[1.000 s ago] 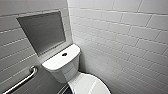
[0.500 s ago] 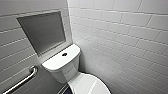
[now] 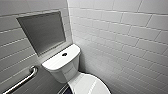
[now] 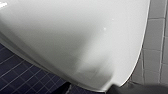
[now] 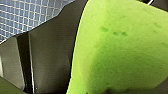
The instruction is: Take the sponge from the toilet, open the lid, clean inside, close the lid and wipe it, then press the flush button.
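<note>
The white toilet [image 3: 62,65] stands in the corner in the head view. The round dark flush button [image 3: 64,54] sits in the middle of its tank top. Its oval lid [image 3: 90,85] lies shut at the near edge. The bright green sponge [image 5: 120,50] looms large and very close in the right wrist view, and my right gripper is shut on it. A glossy white curved part of the toilet [image 4: 75,37] shows in the left wrist view above a dark tiled floor [image 4: 20,75]. My left gripper stands open and holds nothing.
White tiled walls [image 3: 120,37] close in on the toilet at the right and behind. A grey recessed niche [image 3: 42,31] sits above the tank. A metal grab bar [image 3: 23,80] runs along the left wall.
</note>
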Robot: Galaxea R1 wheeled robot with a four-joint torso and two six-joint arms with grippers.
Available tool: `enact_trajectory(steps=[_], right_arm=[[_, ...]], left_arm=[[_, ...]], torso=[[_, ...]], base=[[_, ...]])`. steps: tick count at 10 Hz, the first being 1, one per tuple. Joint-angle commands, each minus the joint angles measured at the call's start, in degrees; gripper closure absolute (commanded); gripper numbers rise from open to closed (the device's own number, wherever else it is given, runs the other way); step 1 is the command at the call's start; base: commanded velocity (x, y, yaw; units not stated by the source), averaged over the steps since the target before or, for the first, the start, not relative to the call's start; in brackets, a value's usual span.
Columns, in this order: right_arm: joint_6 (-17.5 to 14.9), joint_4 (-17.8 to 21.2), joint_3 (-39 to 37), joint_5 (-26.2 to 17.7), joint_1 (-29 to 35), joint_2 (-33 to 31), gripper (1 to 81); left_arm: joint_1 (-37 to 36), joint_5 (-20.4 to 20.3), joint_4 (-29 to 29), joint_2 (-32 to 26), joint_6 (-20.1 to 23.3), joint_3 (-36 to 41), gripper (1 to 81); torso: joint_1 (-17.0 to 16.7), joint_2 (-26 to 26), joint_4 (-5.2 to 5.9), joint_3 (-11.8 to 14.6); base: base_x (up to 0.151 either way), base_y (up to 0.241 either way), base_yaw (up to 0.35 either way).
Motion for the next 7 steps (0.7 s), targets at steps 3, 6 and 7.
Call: enact_trajectory(steps=[3, 6, 7], right_arm=[[0.1, -0.5, 0.1, -3.5, 0.4, -0.1, 81.1], [0.3, -0.5, 0.1, -3.5, 0.4, 0.0, 81.1], [0.4, -0.4, 0.1, -3.5, 0.4, 0.0, 81.1]], left_arm=[[-7.5, 1.7, -0.3, 1.4, 0.1, 1.7, 1.0], [-8.8, 0.7, -3.6, 0.1, 0.0, 3.3, 1.0], [-9.2, 0.1, -4.6, -0.4, 0.0, 4.3, 1.0]], torso=[[0.0, 0.0, 0.0, 0.0], [0.0, 0.0, 0.0, 0.0], [0.0, 0.0, 0.0, 0.0]], base=[[0.0, 0.0, 0.0], [0.0, 0.0, 0.0], [0.0, 0.0, 0.0]])
